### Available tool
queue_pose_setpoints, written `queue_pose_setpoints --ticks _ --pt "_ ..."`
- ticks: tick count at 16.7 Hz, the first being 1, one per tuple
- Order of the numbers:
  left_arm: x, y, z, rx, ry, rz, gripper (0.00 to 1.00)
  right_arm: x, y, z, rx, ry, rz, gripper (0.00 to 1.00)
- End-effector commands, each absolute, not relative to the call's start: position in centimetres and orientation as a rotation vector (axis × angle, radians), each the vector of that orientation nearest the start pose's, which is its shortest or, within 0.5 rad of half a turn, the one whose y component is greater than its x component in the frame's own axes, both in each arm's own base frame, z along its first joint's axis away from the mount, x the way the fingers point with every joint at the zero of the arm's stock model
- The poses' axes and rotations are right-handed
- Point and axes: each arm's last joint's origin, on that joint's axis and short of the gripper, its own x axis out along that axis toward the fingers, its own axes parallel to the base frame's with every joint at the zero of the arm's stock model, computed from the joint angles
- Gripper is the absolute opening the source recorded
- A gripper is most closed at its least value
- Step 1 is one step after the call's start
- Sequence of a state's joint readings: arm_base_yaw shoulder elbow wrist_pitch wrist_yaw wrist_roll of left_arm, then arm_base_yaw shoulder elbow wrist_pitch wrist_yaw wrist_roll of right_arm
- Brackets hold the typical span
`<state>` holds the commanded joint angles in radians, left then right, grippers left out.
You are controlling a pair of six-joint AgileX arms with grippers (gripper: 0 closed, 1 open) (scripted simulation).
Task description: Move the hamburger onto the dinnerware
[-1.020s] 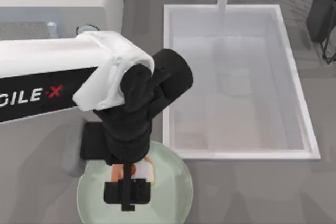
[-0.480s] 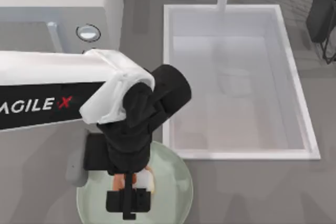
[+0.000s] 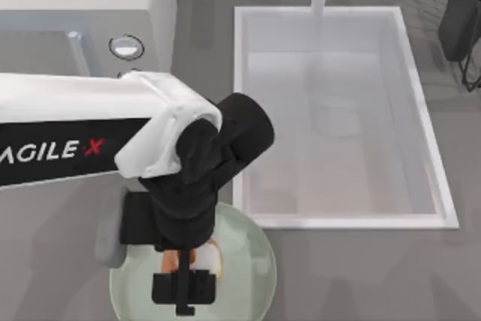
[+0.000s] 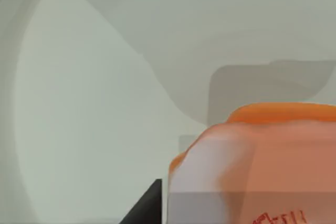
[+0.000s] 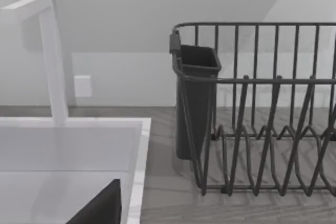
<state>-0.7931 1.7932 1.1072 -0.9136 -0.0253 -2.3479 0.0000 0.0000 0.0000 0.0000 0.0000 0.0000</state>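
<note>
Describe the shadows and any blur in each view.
Top view: the left arm casts a soft grey shadow on the counter beside the mint-green plate. Left wrist view: the hamburger looms close and smeared, a blocky shadow behind it. Right wrist view: the dish rack throws thin striped shadows on the counter.

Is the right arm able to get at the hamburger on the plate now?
Probably not easily. The hamburger sits on the plate at the table's left, under the left pincer and its arm. The right wrist view faces a dish rack beyond the sink.
</note>
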Motion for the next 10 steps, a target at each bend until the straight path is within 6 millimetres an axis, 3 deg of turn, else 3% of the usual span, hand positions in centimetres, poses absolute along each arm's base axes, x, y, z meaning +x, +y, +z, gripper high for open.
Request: queue_pose_setpoints --ticks 4,10 --pt "21.85 -21.81 14.94 -1.170 1.189 1.219 0.98 10.57 -0.12 16.00 0.000 0.000 0.000 1.00" --pt "21.85 -21.81 14.94 -1.170 1.189 1.219 1.00 10.57 -0.12 16.00 0.000 0.000 0.000 1.00"
